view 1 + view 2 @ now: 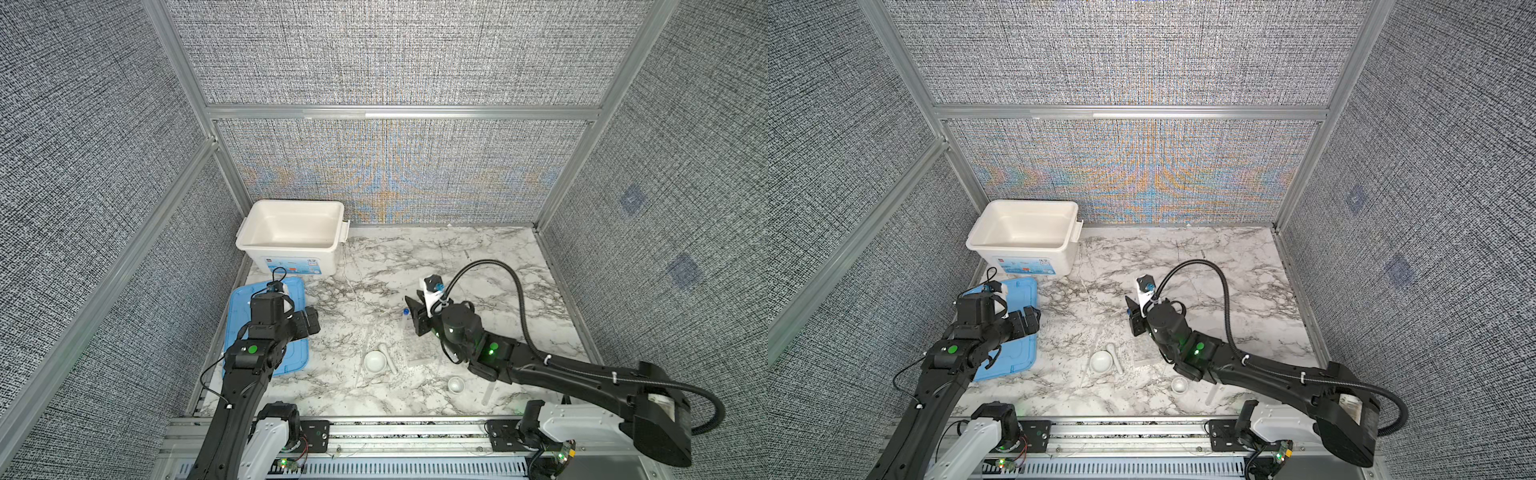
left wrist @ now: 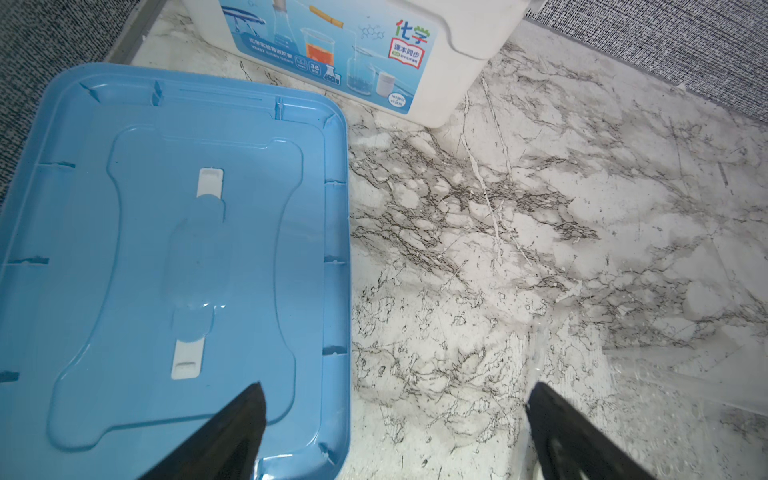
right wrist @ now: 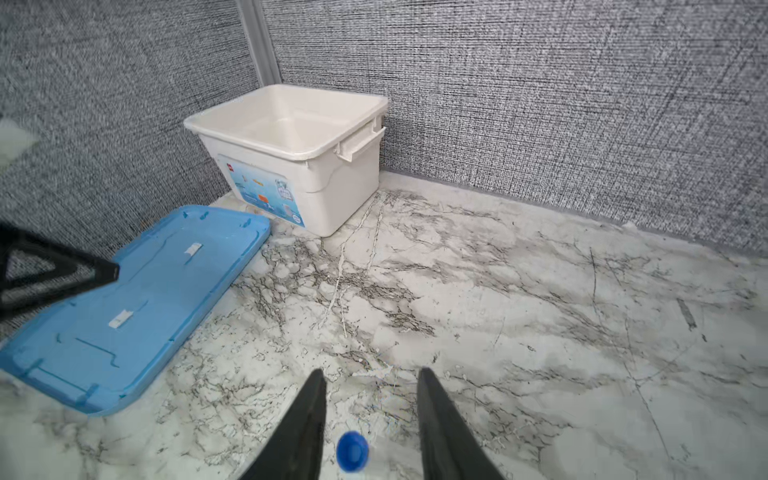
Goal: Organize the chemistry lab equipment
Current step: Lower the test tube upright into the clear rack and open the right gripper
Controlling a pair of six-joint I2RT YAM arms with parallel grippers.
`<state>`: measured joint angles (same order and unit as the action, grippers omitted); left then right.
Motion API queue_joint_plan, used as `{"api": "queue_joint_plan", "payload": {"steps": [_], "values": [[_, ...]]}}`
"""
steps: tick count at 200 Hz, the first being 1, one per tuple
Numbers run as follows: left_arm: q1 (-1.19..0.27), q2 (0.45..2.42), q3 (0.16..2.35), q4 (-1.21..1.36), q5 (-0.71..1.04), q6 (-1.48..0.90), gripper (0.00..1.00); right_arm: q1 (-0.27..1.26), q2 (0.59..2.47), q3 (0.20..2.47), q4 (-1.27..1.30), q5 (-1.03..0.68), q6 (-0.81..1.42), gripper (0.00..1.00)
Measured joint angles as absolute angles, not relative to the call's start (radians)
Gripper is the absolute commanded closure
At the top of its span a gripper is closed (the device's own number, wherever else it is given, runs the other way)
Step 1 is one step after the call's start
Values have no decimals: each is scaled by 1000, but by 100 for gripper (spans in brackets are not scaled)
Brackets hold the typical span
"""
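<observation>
Marble-patterned white and grey tabletop (image 1: 478, 257) fills the booth floor. From where I stand, the right gripper (image 3: 372, 415) hangs high over the middle of it. Its jaws are parted, and a slim clear tube with a blue cap (image 3: 352, 451) sits below the fingers. The cap is clear of both fingers, so that hand looks released rather than clamped. Whether the tube lies flat or leans I cannot tell.

Over on the left, the left gripper (image 2: 395, 399) hovers with its jaws spread wide and nothing between them. One finger is above the edge of a flat light-blue plastic lid (image 1: 291, 353) and the other is above bare marble. The lid lies along the table's left side. Just behind it a large white plastic tub (image 1: 249, 237) stands open in the far left corner.

Near the front centre rests a small white mortar bowl (image 1: 375, 359). A white pestle (image 1: 388, 357) lies right against its right side. A smaller white round dish (image 1: 456, 384) sits further right and nearer the front edge, close under the right forearm. A second clear tube (image 1: 487, 392) lies just to its right, and I can't make out its cap.
</observation>
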<state>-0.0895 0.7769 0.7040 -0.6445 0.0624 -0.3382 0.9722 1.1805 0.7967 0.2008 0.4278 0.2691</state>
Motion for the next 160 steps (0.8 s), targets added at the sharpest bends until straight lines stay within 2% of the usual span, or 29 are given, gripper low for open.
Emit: {"api": "queue_joint_plan", "payload": {"steps": [23, 39, 51, 73, 98, 160], "values": [[-103, 783, 702, -643, 79, -338, 1, 858, 1132, 931, -92, 331, 393, 54], [-105, 789, 701, -644, 81, -339, 1, 767, 1109, 1006, -279, 245, 459, 47], [-105, 792, 701, -644, 81, -339, 1, 743, 1108, 1044, -382, 160, 466, 46], [-105, 798, 701, -643, 82, -340, 1, 754, 1164, 1080, -493, -3, 456, 48], [-106, 804, 701, -645, 82, -340, 1, 774, 1261, 1114, -584, -115, 427, 53], [-108, 783, 701, -645, 78, -340, 1, 790, 1457, 1223, -648, -187, 359, 66]]}}
